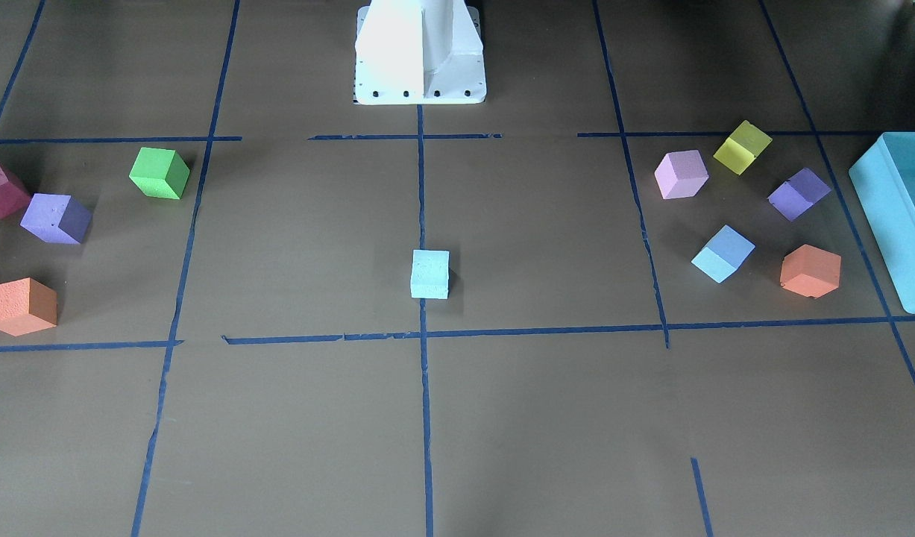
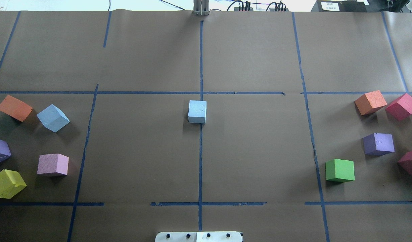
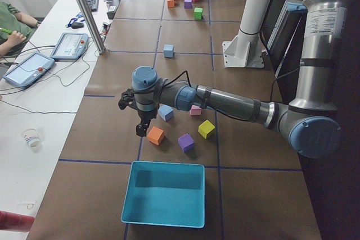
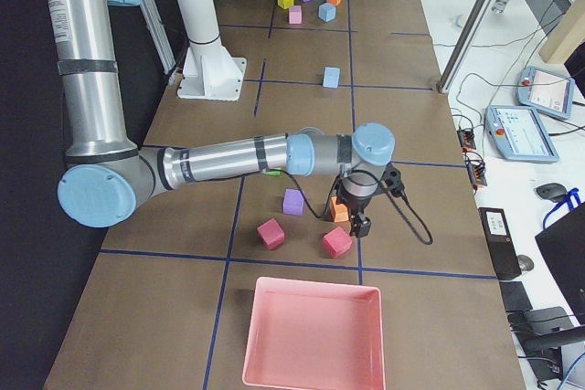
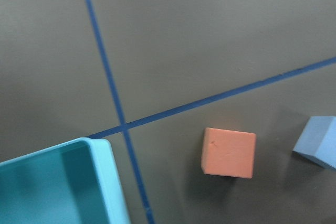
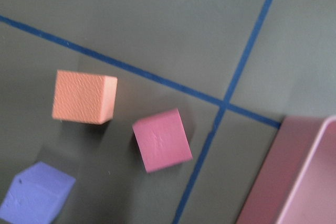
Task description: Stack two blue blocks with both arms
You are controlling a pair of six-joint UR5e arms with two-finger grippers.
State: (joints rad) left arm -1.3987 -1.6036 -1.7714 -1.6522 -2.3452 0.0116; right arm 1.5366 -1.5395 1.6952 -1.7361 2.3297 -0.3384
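Note:
One pale blue block (image 2: 197, 111) sits alone on the table's centre line; it also shows in the front view (image 1: 430, 274). The second blue block (image 2: 53, 117) lies tilted among the cubes on my left side, also in the front view (image 1: 722, 253) and at the left wrist view's right edge (image 5: 317, 141). My left gripper (image 3: 140, 131) hangs over an orange cube (image 3: 156, 135) beside that block. My right gripper (image 4: 359, 223) hangs over the cubes on my right. Both show only in side views, and both are open.
A teal box (image 3: 163, 192) stands at the table's left end and a pink tray (image 4: 311, 335) at its right end. Orange, purple, pink and yellow cubes (image 2: 7, 183) surround the left block. Green (image 2: 340, 170), purple, orange and magenta cubes lie right. The white pedestal (image 1: 420, 52) stands mid-table.

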